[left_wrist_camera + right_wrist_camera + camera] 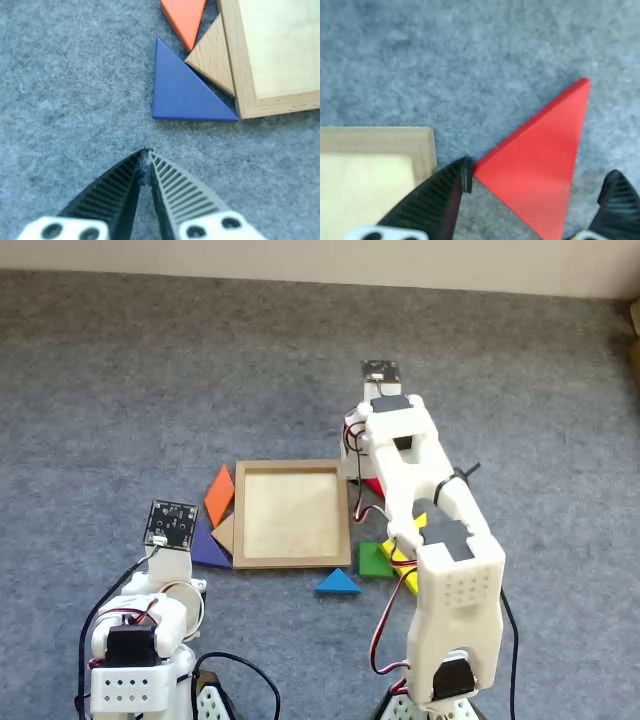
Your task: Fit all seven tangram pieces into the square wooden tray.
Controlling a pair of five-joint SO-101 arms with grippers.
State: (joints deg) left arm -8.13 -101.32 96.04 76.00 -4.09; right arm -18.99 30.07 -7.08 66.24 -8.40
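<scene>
The high camera gives me the whole scene from above, from the near side. The wrist cameras look down closely: left shares the near-left corner of the tray [290, 562], right its far-right corner.

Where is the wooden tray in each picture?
High view: the wooden tray lies in the middle of the picture.
Left wrist view: one corner of it, beside the dark blue triangle.
Right wrist view: one corner of it, near the red triangle.
Shared landmark: the grey carpet under it.
</scene>
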